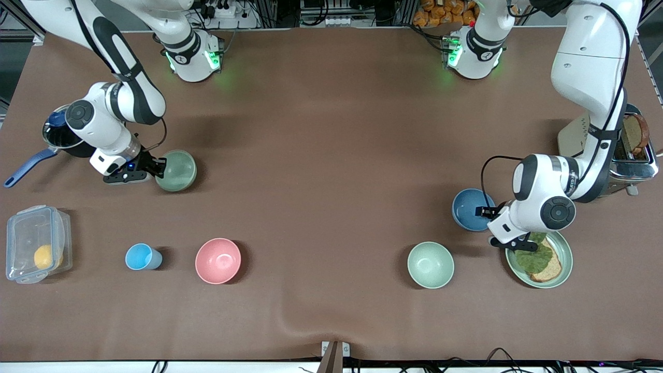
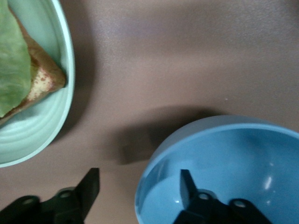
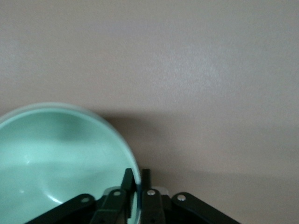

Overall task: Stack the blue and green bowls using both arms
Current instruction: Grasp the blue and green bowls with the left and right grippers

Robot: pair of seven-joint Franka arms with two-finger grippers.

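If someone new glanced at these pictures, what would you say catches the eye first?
Both arms are at bowls at the same moment. At the right arm's end of the table, the right end effector is pinched on the green bowl's rim. At the left arm's end, the left end effector straddles the blue bowl's rim, jaws apart, beside the toast plate.

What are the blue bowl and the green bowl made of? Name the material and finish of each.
Blue bowl: probably matte plastic or melamine; even colour, thin rim, only faint highlights.
Green bowl: seemingly the same matte plastic; uniform sage tone, thin rim, soft sheen. Ceramic cannot be ruled out.
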